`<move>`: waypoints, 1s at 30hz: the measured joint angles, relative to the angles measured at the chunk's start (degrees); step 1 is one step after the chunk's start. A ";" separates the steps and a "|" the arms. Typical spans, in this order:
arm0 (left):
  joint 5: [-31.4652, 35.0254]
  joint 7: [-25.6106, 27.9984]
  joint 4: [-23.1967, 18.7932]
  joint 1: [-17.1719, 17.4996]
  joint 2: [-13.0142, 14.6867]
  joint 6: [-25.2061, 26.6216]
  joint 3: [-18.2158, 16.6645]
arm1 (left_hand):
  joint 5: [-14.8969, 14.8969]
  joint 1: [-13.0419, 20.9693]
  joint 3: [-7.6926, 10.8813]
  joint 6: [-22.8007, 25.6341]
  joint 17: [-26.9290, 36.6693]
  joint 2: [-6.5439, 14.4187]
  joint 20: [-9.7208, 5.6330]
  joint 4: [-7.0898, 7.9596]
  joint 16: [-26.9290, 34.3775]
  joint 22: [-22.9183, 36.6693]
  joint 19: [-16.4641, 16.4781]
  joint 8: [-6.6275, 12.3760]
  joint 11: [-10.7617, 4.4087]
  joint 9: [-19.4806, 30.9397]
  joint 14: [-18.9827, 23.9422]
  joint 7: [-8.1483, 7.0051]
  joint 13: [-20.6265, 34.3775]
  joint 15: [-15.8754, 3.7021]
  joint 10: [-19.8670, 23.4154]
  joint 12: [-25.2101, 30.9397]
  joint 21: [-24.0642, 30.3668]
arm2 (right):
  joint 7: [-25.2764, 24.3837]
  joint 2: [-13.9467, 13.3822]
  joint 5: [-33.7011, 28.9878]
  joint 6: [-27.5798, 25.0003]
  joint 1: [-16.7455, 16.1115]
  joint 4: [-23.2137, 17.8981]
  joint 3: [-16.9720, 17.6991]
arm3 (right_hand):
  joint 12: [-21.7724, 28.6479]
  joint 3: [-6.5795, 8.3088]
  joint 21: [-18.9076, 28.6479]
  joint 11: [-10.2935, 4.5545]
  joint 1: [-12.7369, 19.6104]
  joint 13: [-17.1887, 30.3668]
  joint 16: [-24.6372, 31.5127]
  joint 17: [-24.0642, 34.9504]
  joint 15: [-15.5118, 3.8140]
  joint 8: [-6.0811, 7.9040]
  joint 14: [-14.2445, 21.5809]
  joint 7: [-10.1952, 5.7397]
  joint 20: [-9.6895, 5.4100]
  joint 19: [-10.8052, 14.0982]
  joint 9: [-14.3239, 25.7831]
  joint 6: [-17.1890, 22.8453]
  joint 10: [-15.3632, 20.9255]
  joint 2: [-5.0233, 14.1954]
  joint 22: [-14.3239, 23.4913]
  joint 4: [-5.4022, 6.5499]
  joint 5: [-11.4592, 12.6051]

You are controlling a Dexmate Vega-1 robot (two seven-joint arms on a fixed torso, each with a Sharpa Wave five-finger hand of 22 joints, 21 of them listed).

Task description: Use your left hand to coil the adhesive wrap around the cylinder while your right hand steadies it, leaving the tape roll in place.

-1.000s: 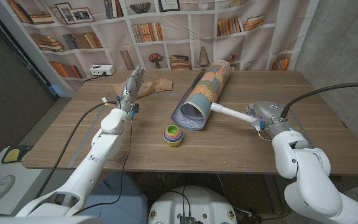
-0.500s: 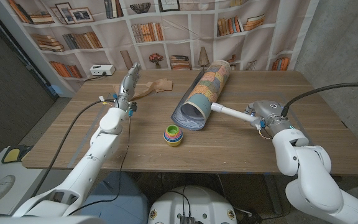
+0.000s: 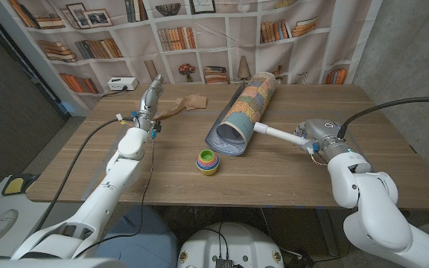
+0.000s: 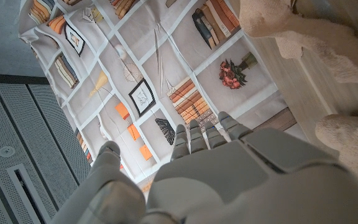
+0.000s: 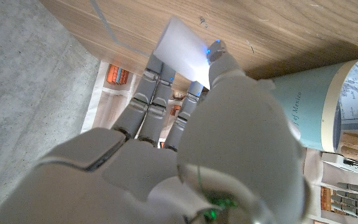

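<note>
Meanwhile, right hand [image 3: 313, 137] on cylinder [image 3: 244, 112].

Even, soft indoor light; head view sharp, wrist views soft up close.
Faint shadow on table [image 3: 289, 179] just under right hand [image 3: 315, 138] & beside cylinder [image 3: 244, 112]. Left hand [image 4: 229, 174] blurred close to lens; backdrop past its fingertips crisp. White glare patch w/ blue glint at right hand's fingertips [image 5: 160, 74].

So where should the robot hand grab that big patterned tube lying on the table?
Likely the cylinder's open near end, from its right flank, beside the right robot hand. It lies on its side, slanting away, so the round wall could roll; the rim gives fingers an edge to hook.
</note>
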 measured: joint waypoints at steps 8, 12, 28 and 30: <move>2.04 1.13 1.42 -0.98 0.27 -1.09 0.62 | 0.00 0.00 0.00 0.20 0.00 0.00 -0.02 0.00 0.00 0.00 -0.02 0.00 0.00 0.00 0.00 -0.21 0.00 0.00 0.00 0.21 0.00 | -0.37 -0.48 1.55 -0.19 0.23 0.19 0.29 | 0.00 0.00 0.84 0.00 0.00 0.07 -0.33 0.31 -0.03 -0.05 0.20 0.01 -0.10 -0.31 -0.01 -0.01 0.00 0.00 -0.15 0.00 0.00; 3.57 2.06 1.96 -1.34 0.55 -1.97 0.98 | 0.00 0.18 0.18 0.20 0.00 0.18 0.11 -0.18 0.00 0.00 -0.53 0.00 0.00 0.00 0.00 -0.21 0.00 0.00 0.00 0.21 0.00 | -1.02 -0.79 2.74 -0.21 0.49 0.41 0.42 | 0.00 0.00 1.22 0.00 0.01 0.07 -0.52 0.54 -0.05 -0.05 0.23 0.01 -0.01 -0.40 -0.02 -0.01 0.00 -0.01 -0.38 0.00 -0.01; 9.42 6.57 4.89 -3.46 1.37 -5.57 2.27 | 0.00 0.98 0.88 0.20 -0.13 0.98 0.71 -0.88 0.00 0.00 -1.96 0.00 0.00 -0.01 -0.31 -0.20 0.00 -0.32 -0.01 0.21 -0.28 | -2.99 -2.28 6.68 -0.21 2.64 1.29 -0.04 | -0.23 0.00 2.67 0.00 0.09 0.24 -1.48 1.33 0.02 -0.44 0.57 0.13 0.11 -1.13 -0.04 0.10 0.00 -0.09 -0.70 0.00 -0.23; 9.79 6.88 5.65 -4.08 1.47 -5.98 2.46 | 0.00 1.21 0.88 0.20 -0.12 0.74 0.72 -0.88 0.00 0.00 -1.96 0.00 0.01 -0.01 -0.31 -0.20 0.00 -0.32 -0.01 0.21 -0.28 | -3.16 -2.54 7.28 -0.28 3.09 1.38 -0.32 | -0.24 0.00 2.89 0.00 0.09 0.40 -1.49 1.38 0.02 -0.44 0.57 0.13 0.11 -1.13 -0.02 0.10 0.00 -0.09 -0.81 0.00 -0.23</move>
